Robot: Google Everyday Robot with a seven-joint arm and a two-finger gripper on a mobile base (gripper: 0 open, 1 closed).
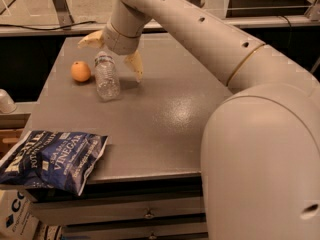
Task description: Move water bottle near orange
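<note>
The water bottle [106, 77], clear crinkled plastic with a pale label band and white cap, lies on its side on the grey table [165, 119] just right of the orange [80, 71], with a small gap between them. My gripper [113, 55] hangs just above and behind the bottle. It is open, its two tan fingers [135, 66] spread wide to either side, and it does not touch the bottle.
A blue chip bag [50, 159] lies on the table's front left corner, overhanging the edge. My large pale arm [260, 149] fills the right of the view. Drawers sit under the table front. A white object [6, 101] sits beyond the left edge.
</note>
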